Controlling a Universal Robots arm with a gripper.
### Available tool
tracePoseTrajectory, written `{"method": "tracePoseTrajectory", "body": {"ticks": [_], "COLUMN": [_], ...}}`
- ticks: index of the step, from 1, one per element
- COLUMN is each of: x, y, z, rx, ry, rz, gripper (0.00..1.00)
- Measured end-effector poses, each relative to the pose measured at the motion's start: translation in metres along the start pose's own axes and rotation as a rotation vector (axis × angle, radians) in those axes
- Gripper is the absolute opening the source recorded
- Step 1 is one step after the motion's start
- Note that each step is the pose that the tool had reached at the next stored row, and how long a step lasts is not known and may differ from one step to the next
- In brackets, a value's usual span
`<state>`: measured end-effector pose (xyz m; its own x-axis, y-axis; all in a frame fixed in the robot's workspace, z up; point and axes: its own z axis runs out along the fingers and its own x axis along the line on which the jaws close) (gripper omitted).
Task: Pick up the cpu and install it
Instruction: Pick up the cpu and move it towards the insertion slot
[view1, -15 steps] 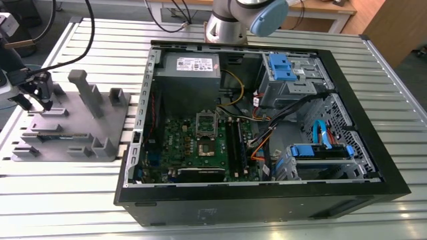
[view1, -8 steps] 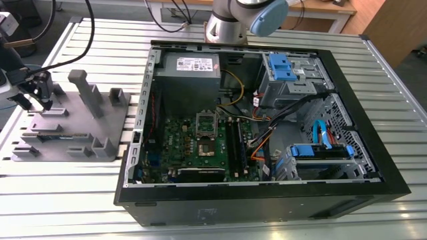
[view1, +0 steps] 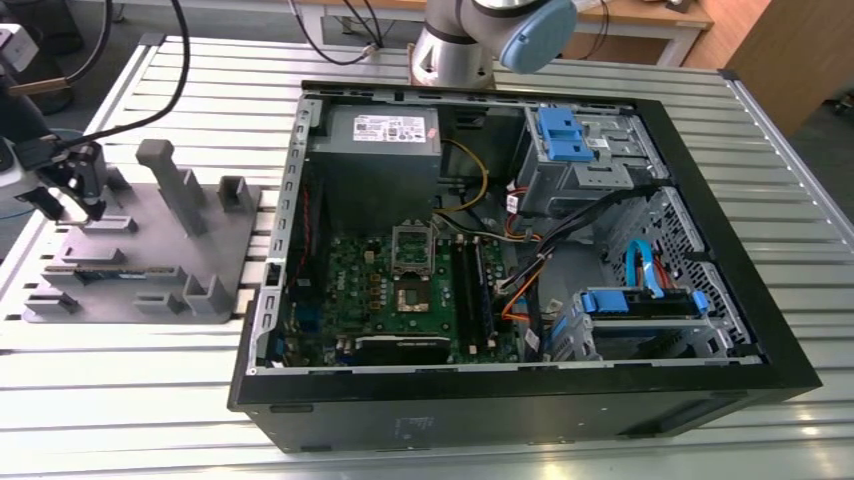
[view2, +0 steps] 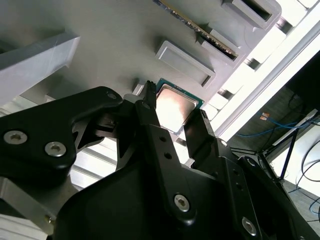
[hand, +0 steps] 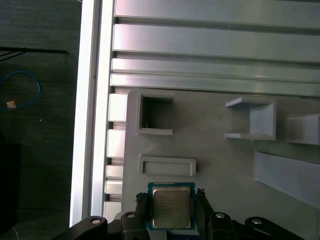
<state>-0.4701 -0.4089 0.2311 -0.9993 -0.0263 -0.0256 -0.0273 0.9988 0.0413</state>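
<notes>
My pincer hangs over the grey fixture block, which stands on the slatted bench at the exterior view's left, well apart from the open computer case and its green motherboard.

The cpu is held between my fingertips above that block, metal top up.

Pincer state: gripping, one finger on each side of the cpu. The pads are against its edges.

Handling judgement: the cpu is light, rigid and thin, with a smooth lid. Its underside is probably fragile. Grip on two opposite green edges only, square to the chip, with light force. A skewed grip could tilt it.
</notes>
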Motion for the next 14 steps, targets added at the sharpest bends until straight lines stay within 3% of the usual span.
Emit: {"method": "tracePoseTrajectory", "body": {"ticks": [8,14], "x": [-0.0037,-0.0041], "y": [-0.0001,0.0005], "z": [-0.0006,-0.0144], "rx": [0.0001,-0.0001], "ry": [0.0001,-0.0001], "rz": [0.000,0.000], "gripper": [0.47,0.47]}}
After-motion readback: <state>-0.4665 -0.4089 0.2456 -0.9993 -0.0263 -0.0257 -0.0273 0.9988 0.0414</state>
